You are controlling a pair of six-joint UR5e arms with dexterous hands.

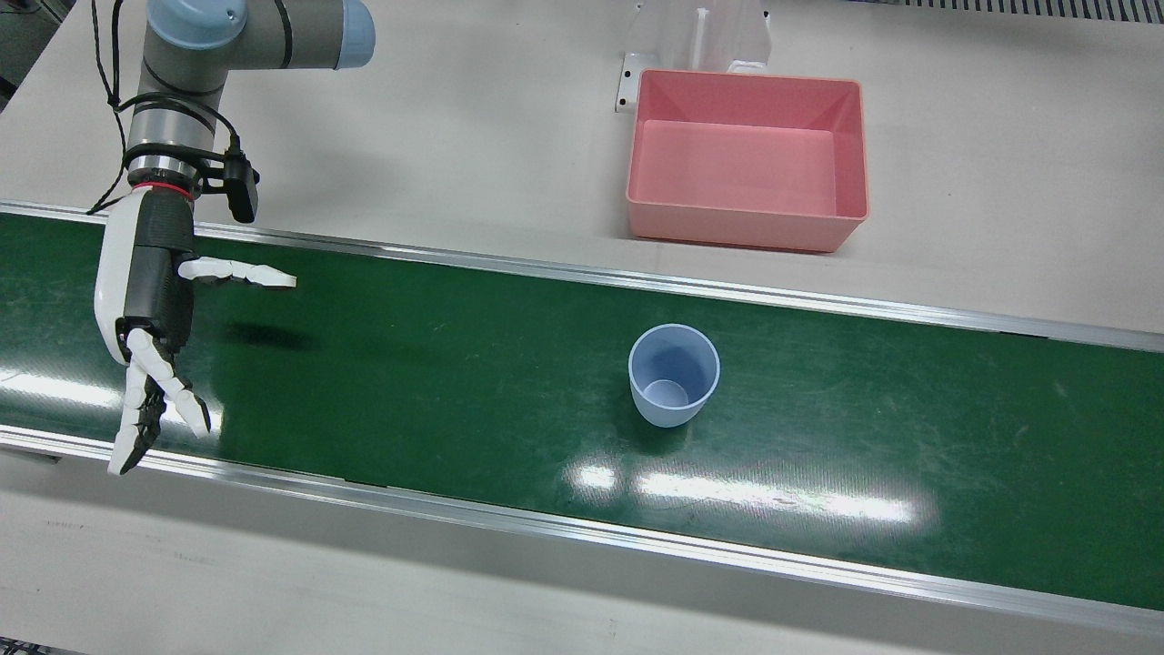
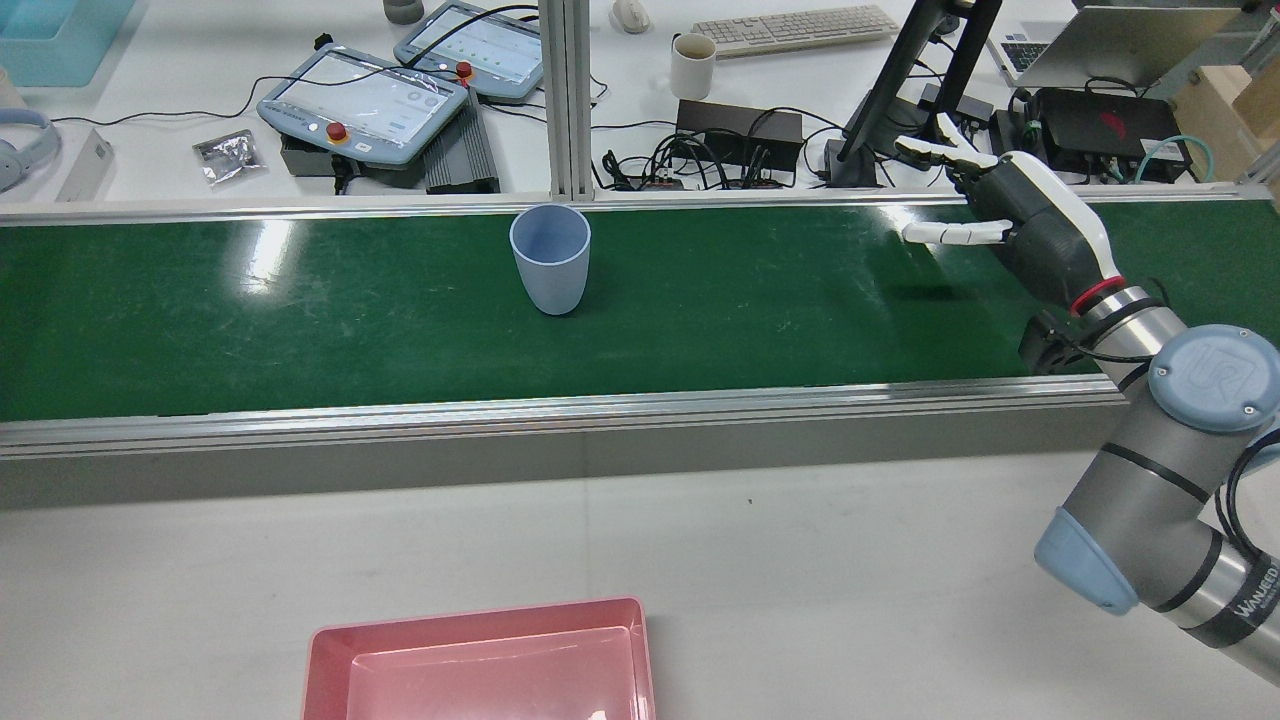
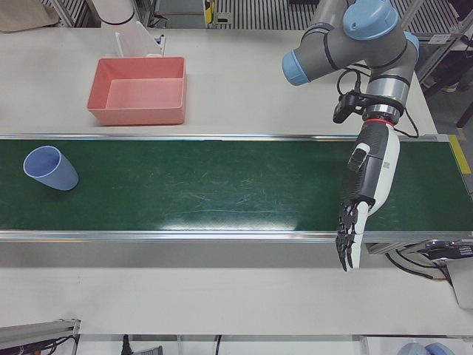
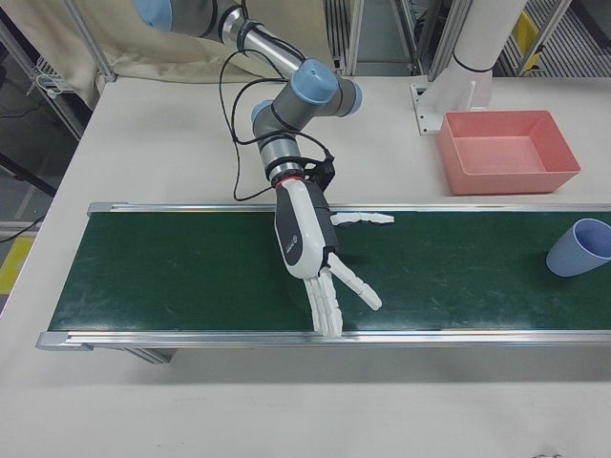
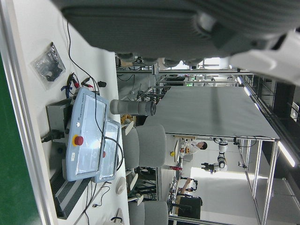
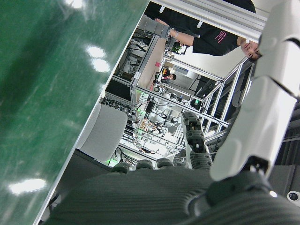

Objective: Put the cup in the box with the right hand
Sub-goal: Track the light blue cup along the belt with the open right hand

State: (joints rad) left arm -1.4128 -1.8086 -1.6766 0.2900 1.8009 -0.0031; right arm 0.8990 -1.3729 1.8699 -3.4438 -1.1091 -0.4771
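I am reading very little here. In the rear view, my right arm's blue joint cap (image 2: 1214,378) is showing the letters "UR" in a ring. Lower on the same arm, a black band (image 2: 1252,603) is carrying white lettering that starts "WANJEED" before it runs out of the picture. The back of my right hand (image 4: 307,239) is bearing a small mark, too small to read.
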